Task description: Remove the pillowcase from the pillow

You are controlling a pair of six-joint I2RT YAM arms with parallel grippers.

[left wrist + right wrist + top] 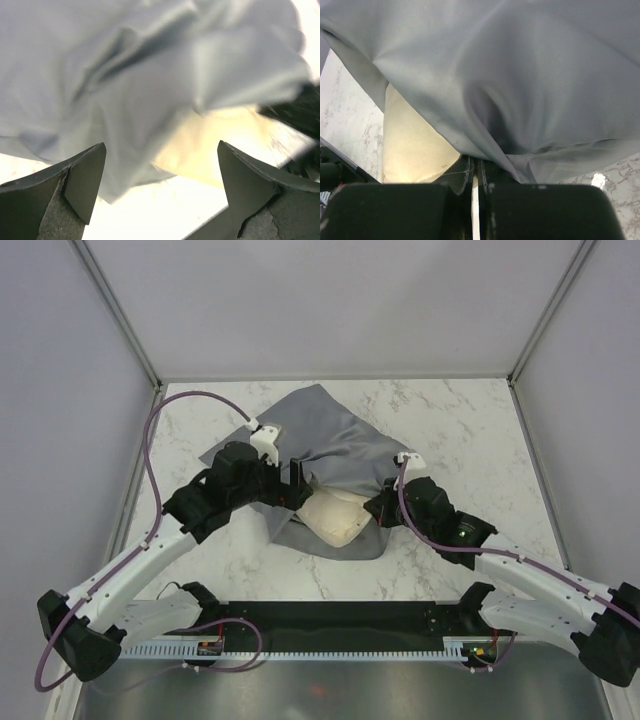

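Note:
The grey pillowcase (330,435) lies rumpled mid-table, covering the far part of the cream pillow (335,517), whose near end sticks out bare. My left gripper (297,490) is open at the pillow's left side; in the left wrist view its fingers (82,175) stand wide apart and empty in front of the pillowcase (125,75) and pillow (215,145). My right gripper (385,502) is at the pillow's right side. In the right wrist view it (476,167) is shut on the edge of the pillowcase (520,75), with the pillow (410,145) to its left.
The white marble table (470,430) is enclosed by grey walls on three sides. A black rail (330,620) with the arm bases runs along the near edge. A purple cable (160,440) loops over the table's left side.

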